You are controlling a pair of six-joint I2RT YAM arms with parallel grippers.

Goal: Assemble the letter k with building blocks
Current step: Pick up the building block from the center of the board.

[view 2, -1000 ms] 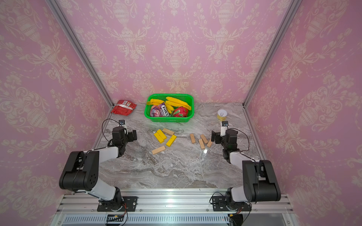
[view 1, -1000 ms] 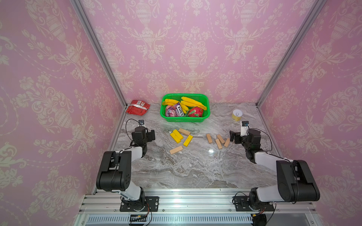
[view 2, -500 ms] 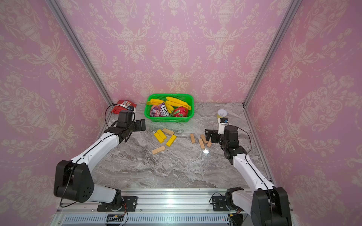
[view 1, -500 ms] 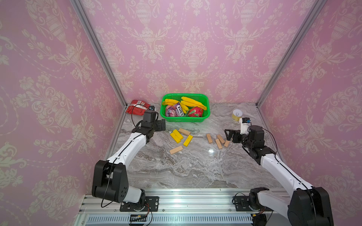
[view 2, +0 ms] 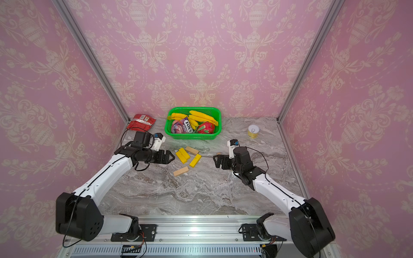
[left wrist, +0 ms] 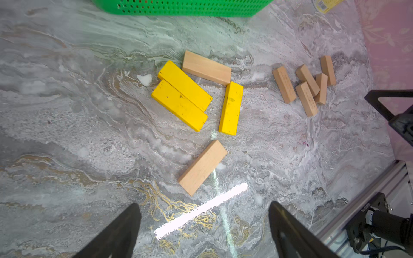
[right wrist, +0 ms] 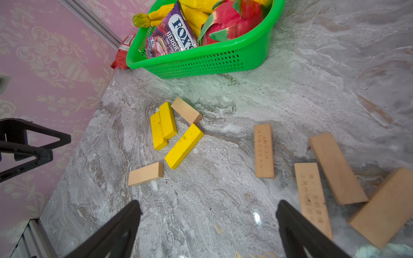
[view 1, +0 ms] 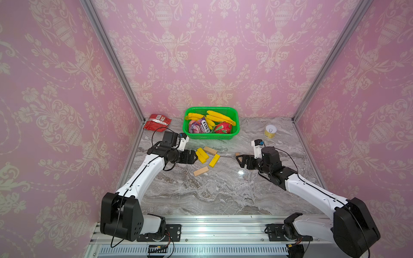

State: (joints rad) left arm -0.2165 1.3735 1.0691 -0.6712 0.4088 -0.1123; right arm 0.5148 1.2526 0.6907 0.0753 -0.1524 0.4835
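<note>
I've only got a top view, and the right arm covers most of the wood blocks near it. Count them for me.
Observer: Five wood blocks lie there in a loose cluster, by the left wrist view.
Operator: Tell me whether the right gripper holds one.
Observer: No. In the right wrist view the right gripper is open and empty, and a printed block lies just outside its jaws.

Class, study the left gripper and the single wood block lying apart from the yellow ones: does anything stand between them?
Nothing visible does. The left gripper is open, and in its wrist view only bare table separates its fingers from the single wood block. The three yellow blocks lie past it, toward the basket.
</note>
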